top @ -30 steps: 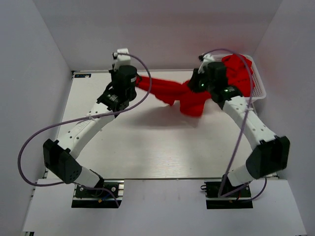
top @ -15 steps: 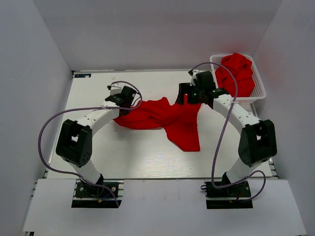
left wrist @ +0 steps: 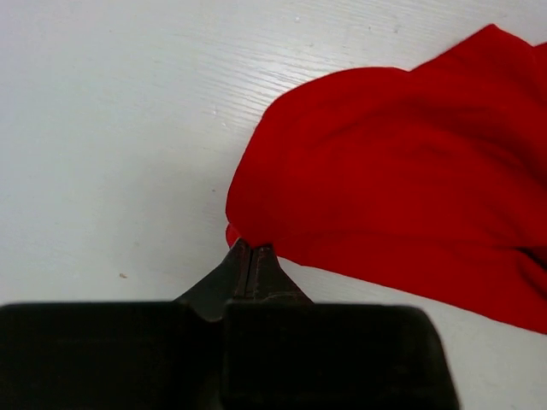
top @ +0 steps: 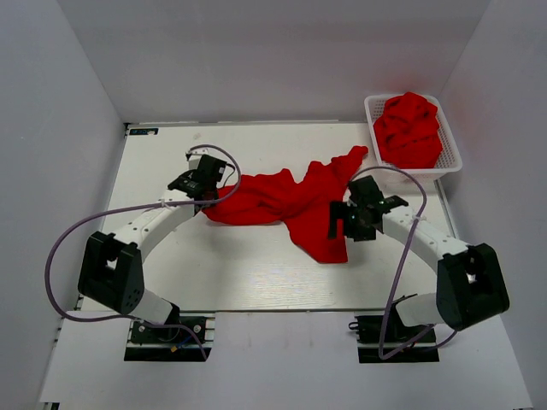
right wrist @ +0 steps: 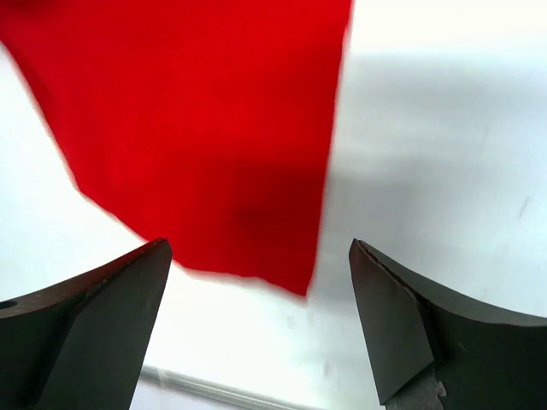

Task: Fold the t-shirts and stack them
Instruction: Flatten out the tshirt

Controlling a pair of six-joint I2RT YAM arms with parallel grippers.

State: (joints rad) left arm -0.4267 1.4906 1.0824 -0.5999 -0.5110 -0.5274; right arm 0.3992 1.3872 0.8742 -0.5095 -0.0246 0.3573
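Two blunt dark fingers of the right gripper (right wrist: 259, 249) stand spread wide above the near, pointed corner of the red t-shirt (top: 282, 198), holding nothing. That soft shirt sprawls rumpled across the white wood-grain table (top: 256, 273). Further back, the left gripper (left wrist: 249, 254) is pressed together, pinching its left edge. Far right, a white lattice basket (top: 452, 155) holds more shirts (top: 410, 128), heaped in folds.
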